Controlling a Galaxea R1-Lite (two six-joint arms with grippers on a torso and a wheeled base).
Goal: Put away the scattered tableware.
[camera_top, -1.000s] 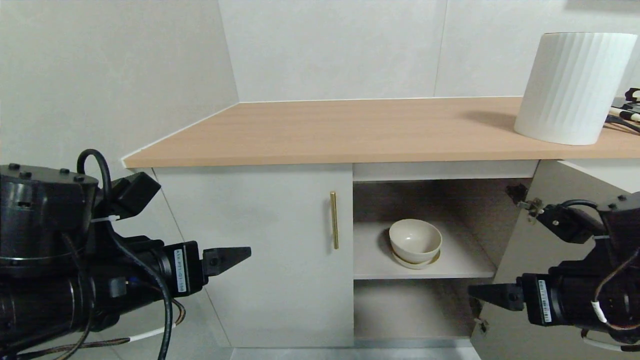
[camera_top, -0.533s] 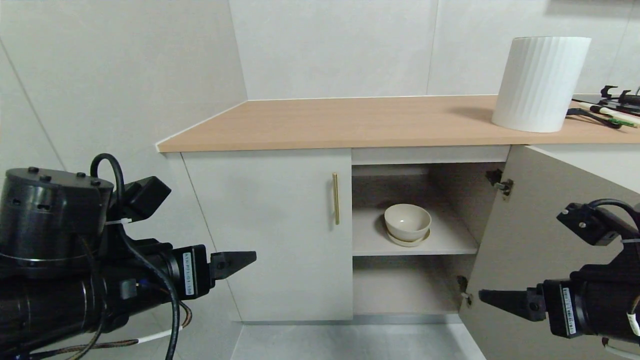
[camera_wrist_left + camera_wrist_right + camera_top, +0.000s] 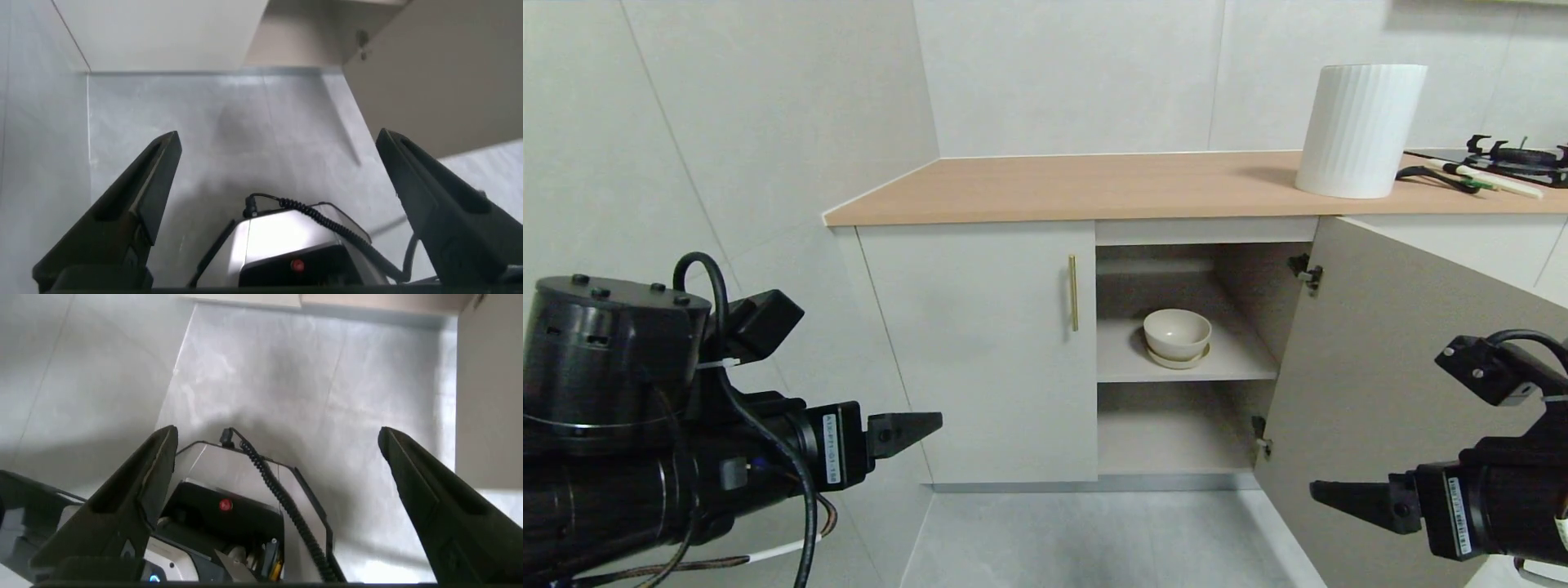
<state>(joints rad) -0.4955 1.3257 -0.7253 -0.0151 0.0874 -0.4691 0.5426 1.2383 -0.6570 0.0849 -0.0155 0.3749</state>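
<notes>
The left gripper (image 3: 916,426) and the right gripper (image 3: 1335,495) both have their fingers spread wide and hold nothing. The bowl (image 3: 1177,331) sits on a small plate (image 3: 1176,360) on a shelf (image 3: 1235,367) in the cupboard (image 3: 980,343). It is far ahead of the fingers, higher up, between the two.

A cream bowl (image 3: 1177,332) stands upright, mouth up, on a matching shallow plate (image 3: 1176,360) that shows only as a rim beneath it. The pair sits near the middle of the upper shelf inside the open right half of the cabinet (image 3: 980,343).
</notes>
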